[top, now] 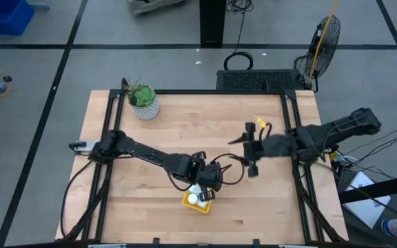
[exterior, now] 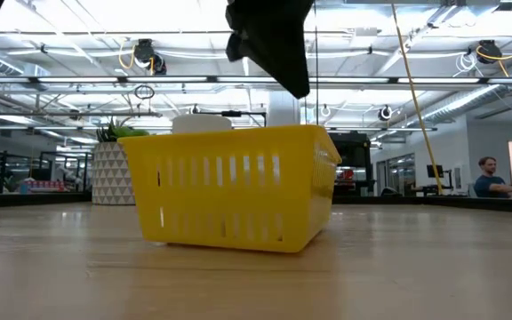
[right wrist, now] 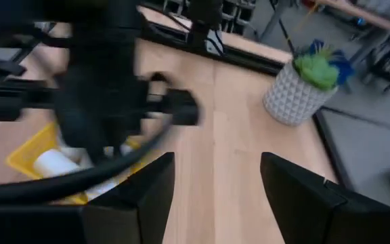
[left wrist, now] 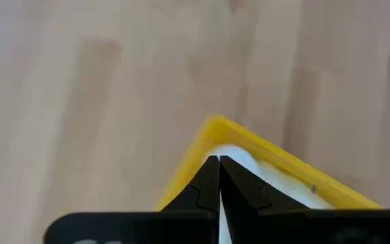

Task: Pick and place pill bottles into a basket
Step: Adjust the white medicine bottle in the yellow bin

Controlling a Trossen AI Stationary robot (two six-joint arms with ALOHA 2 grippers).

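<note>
The left end effector [top: 207, 187] hangs right over the yellow basket [top: 197, 200], which sits on the wooden counter [top: 185, 131] near its front edge, a little left of the middle. In the left wrist view its two dark fingers [left wrist: 208, 183] are pressed together tip to tip with nothing between them, poised above a corner of the basket's rim [left wrist: 249, 139], and a patch of white shows inside just below that rim. From above, a white pill bottle [top: 193, 198] lies in the basket beside the left arm's wrist; the right wrist view shows white pill bottles [right wrist: 56, 163] lying in the basket [right wrist: 26, 154], partly hidden behind the blurred dark bulk of the left arm, so how many are there cannot be told. In the low view the basket [exterior: 234, 191] stands flat on the counter with slotted walls, a white cap [exterior: 201, 124] peeking above its rim, and the dark end of an arm hangs just above its right side. The right end effector [top: 251, 148] is held over the middle right of the counter, well apart from the basket, its fingers [right wrist: 151, 190] spread apart and holding nothing. A white patterned plant pot [top: 145, 107] with a green plant stands at the counter's far left corner, well away from both arms. A person [exterior: 489, 176] sits in the room beyond the counter.
</note>
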